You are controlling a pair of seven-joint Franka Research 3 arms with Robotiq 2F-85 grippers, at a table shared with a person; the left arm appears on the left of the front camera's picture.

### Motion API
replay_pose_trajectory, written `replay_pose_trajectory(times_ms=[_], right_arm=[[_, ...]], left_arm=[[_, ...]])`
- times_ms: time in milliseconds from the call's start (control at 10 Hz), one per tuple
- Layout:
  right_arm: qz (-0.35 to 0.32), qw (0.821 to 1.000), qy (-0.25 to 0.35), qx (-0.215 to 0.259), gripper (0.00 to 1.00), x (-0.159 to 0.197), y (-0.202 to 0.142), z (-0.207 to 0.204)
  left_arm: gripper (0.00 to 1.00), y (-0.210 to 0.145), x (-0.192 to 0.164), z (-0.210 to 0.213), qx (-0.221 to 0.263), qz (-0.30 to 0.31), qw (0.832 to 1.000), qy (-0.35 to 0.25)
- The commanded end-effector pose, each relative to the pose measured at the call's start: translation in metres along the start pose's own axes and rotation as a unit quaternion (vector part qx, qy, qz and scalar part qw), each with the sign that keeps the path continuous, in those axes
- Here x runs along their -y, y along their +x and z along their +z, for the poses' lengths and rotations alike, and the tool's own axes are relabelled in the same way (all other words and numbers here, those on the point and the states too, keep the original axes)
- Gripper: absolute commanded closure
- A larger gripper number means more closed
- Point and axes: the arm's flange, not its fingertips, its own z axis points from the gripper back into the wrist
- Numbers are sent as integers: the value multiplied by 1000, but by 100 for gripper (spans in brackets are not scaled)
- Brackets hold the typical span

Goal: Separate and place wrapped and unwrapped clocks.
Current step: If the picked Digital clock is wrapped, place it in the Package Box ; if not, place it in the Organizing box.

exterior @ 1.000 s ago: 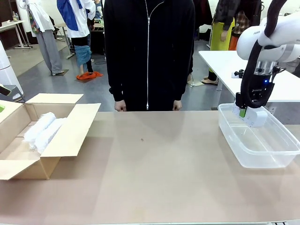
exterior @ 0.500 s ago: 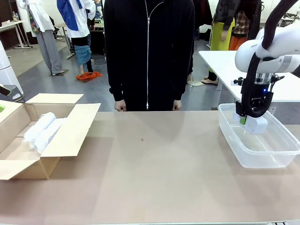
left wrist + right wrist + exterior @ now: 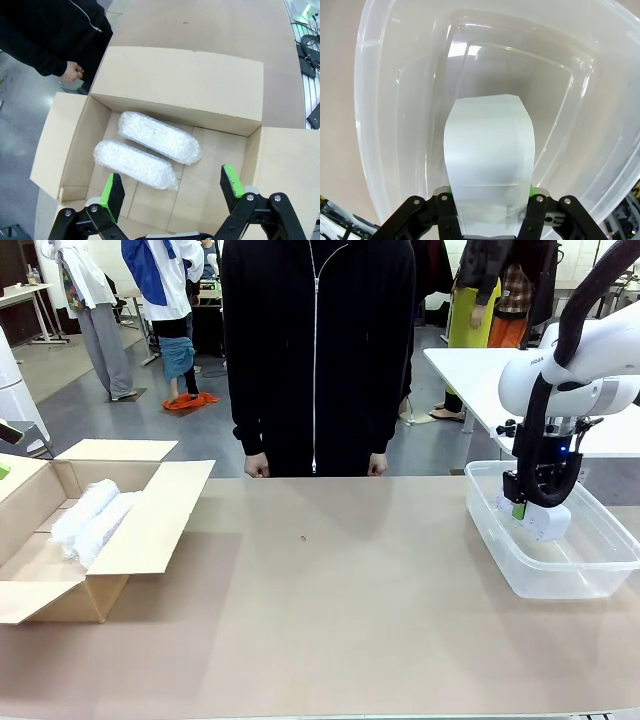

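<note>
From here I see my right gripper (image 3: 530, 508) down inside the clear bin (image 3: 590, 575) at the right end of the table (image 3: 340, 610), its jaws closed partway on the bare clock (image 3: 548, 520) — a smooth white block, held by its long sides. In the right wrist view the clock (image 3: 489, 160) runs straight out between the green pads (image 3: 532, 190) toward the bin floor (image 3: 420, 90); I cannot tell whether its far end is touching the plastic.

My left gripper (image 3: 172, 187) hangs over the open cardboard box (image 3: 185, 90) with its jaws spread wide and nothing between them. Below it the two wrapped clocks lie side by side on the box floor, with a narrow gap between them: one bundle (image 3: 159, 136) nearer the far wall, the other bundle (image 3: 134, 164) nearer my fingers. In the front view the box (image 3: 140, 530) sits at the left end of the table with its flaps folded out, and the bundles (image 3: 95, 515) show as a whitish pair inside.

A person in a black zip jacket (image 3: 318, 350) stands at the far edge, hands (image 3: 257, 468) down at the table line — well apart from both grippers.
</note>
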Motion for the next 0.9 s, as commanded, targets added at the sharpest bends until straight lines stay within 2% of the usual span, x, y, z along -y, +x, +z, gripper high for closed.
replay_pose_trajectory(times_ms=[0, 100, 200, 300, 400, 500, 600, 800], right_arm=[[23, 1000, -3, 20, 49, 5, -4, -2], [29, 999, -2, 21, 49, 7, -5, -2], [21, 1000, -4, 12, 43, 8, -5, -3], [32, 999, -6, 15, 29, 9, -6, -4], [27, 1000, -9, 13, 23, 9, -6, -4], [28, 999, -11, 11, 9, 9, -6, -4], [27, 1000, -11, 9, 3, 10, -6, -5], [26, 999, -15, 11, 0, 10, -7, -1]], left_arm=[[0, -2, -1, 0, 9, -6, 1000, 2], [0, -2, -1, 0, 9, -6, 1000, 2], [0, -2, -1, 0, 9, -6, 1000, 2], [0, -2, -1, 0, 9, -6, 1000, 2], [0, -2, -1, 0, 9, -6, 1000, 2], [0, -2, -1, 0, 9, -6, 1000, 2], [0, -2, -1, 0, 9, -6, 1000, 2], [0, -2, -1, 0, 9, -6, 1000, 2]])
